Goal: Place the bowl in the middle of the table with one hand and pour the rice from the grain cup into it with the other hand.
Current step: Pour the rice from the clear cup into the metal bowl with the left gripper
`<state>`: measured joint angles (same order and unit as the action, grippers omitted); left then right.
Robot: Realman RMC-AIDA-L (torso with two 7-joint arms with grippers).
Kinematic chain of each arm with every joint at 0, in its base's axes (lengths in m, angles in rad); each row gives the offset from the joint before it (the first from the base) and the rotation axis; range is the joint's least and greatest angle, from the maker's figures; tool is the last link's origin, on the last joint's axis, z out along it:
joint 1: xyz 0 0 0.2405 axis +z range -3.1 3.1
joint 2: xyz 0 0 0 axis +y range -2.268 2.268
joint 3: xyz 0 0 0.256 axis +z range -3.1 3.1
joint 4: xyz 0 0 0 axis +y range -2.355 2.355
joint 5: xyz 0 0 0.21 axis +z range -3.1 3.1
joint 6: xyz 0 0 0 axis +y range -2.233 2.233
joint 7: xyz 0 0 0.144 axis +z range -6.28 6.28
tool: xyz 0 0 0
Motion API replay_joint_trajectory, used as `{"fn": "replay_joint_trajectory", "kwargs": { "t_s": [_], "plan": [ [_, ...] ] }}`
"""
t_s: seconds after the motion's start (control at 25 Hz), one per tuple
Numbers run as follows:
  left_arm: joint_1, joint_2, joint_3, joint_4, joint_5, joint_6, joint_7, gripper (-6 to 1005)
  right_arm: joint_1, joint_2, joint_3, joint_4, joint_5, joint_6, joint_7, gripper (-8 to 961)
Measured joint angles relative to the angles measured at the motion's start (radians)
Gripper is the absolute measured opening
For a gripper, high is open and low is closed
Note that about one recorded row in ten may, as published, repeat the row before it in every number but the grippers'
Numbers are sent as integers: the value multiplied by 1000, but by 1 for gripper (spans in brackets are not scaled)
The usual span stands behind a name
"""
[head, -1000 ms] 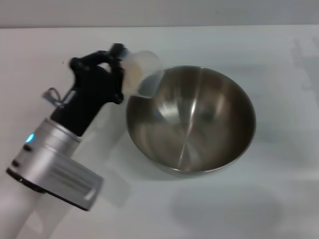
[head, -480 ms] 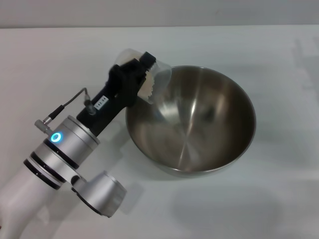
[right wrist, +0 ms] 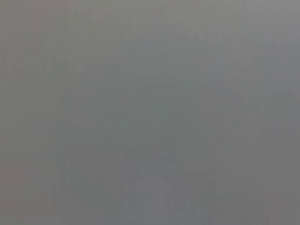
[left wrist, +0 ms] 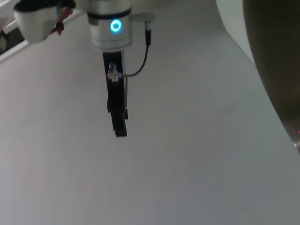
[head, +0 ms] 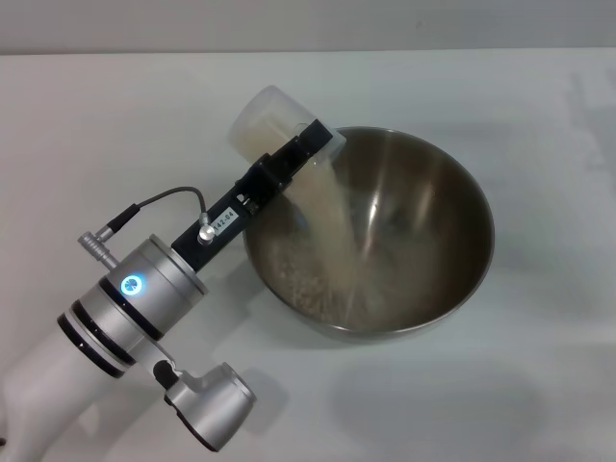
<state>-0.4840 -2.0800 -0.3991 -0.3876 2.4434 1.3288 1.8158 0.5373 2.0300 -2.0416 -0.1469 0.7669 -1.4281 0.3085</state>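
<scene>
**Rice pouring into the bowl**

The table (head: 539, 385) carries the bowl (head: 433, 202) near its middle. The left gripper (head: 289, 159), clamped on the cup (head: 265, 120), tips it over the bowl's left rim, mouth aimed down and inward. Rice (head: 327, 207) streams onto the bowl's floor. The right gripper is out of view.

Left arm reaches in from the lower left, forearm angled up and to the right, wrist rolled over, blue ring light lit. Left gripper (head: 289, 159) tilted well over; its jaws are closed across the grain cup (head: 265, 120), the cup's base outboard of them. Right arm not seen in the head view; its wrist view is blank grey, probably nothing near.
</scene>
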Motion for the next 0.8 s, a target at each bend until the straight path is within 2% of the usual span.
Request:
{"fn": "replay_joint_trajectory", "kwargs": {
  "t_s": [0.52, 0.68, 0.8],
  "plan": [
    [-8, 0, -9, -2, 42, 8, 138, 29, 6, -2, 0, 1, 0, 3, -2, 552],
    [-7, 0, -10, -1, 36, 8, 122, 29, 8, -2, 0, 1, 2, 6, -2, 552],
    [2, 0, -33, -5, 28, 8, 25, 30, 11, -3, 0, 1, 3, 8, -2, 551]
  ]
}}
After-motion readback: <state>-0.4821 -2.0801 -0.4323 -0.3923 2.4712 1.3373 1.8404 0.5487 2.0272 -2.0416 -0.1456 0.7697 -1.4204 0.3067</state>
